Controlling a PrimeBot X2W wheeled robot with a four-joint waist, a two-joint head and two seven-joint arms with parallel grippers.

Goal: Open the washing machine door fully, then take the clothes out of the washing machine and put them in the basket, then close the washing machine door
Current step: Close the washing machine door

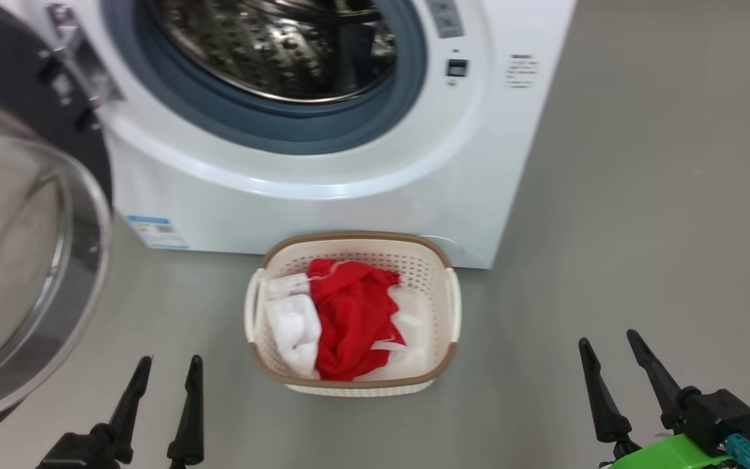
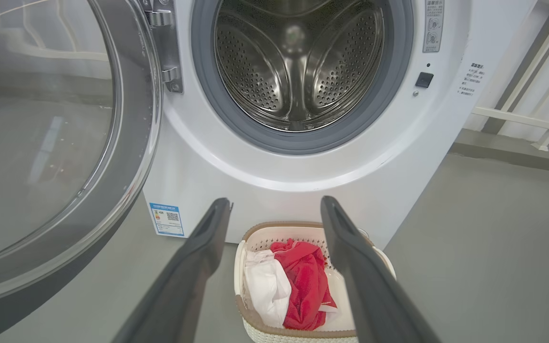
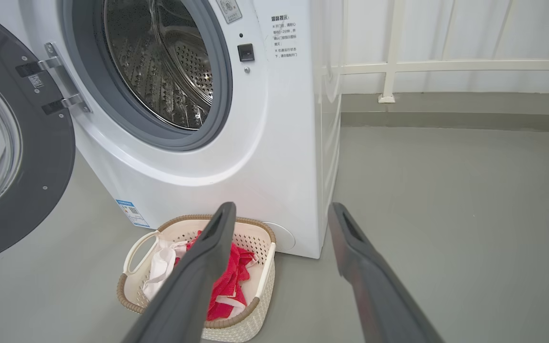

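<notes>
Looks about done on the unloading side: seeing no cloth in the drum, and spotting the clothes heaped in the basket, down on the floor right up against the washer front, below the opening. Got the door hanging wide open off to the left, so probably just needs shutting now. Got the left gripper low, just beside the door, fingers apart, holding nothing. Same for the right gripper, well off to the other side, spread and empty. Biggest worry: pushing on the bulging glass instead of the black rim and sliding off, or shoving too softly and not clicking it home, with the door bouncing back ajar. Also worth watching the left arm during the swing, to avoid trapping a finger between rim and seal near the hinge. Might clip the basket too, sweeping low across the front, and tip the clothes out. Can't tell about anything tucked behind the seal lip, so maybe worth a peek before closing.
</notes>
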